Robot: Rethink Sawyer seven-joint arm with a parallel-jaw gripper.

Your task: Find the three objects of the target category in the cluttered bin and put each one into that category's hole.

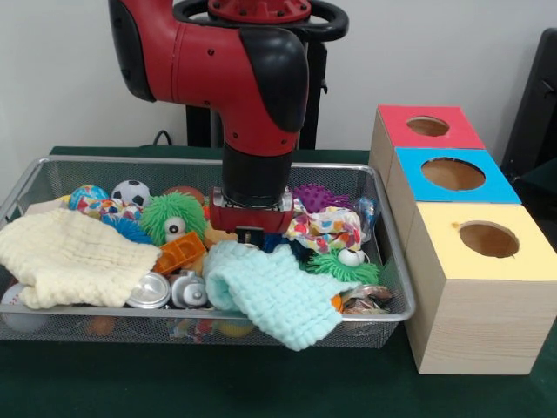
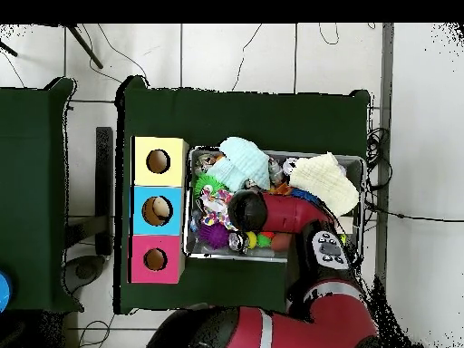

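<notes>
My gripper (image 1: 250,233) reaches down into the middle of the wire mesh bin (image 1: 396,261), its tip buried among the toys. The red arm (image 2: 281,213) hides it from above. Around it lie a green fuzzy toy with an eye (image 1: 174,218), a purple spiky ball (image 1: 315,197), a patterned fabric piece (image 1: 326,231), an orange block (image 1: 181,252) and a mint cloth (image 1: 274,292). Three boxes with round holes stand beside the bin: red (image 1: 426,127), blue (image 1: 452,174) and yellow (image 1: 487,239). Whether anything is held stays hidden.
A cream cloth (image 1: 70,257) covers the bin's left part, with metal cans (image 1: 152,292) at its edge and a soccer ball (image 1: 132,192) behind. A second green fuzzy toy (image 1: 344,264) lies right of the gripper. Something tan shows inside the blue box's hole (image 2: 159,211).
</notes>
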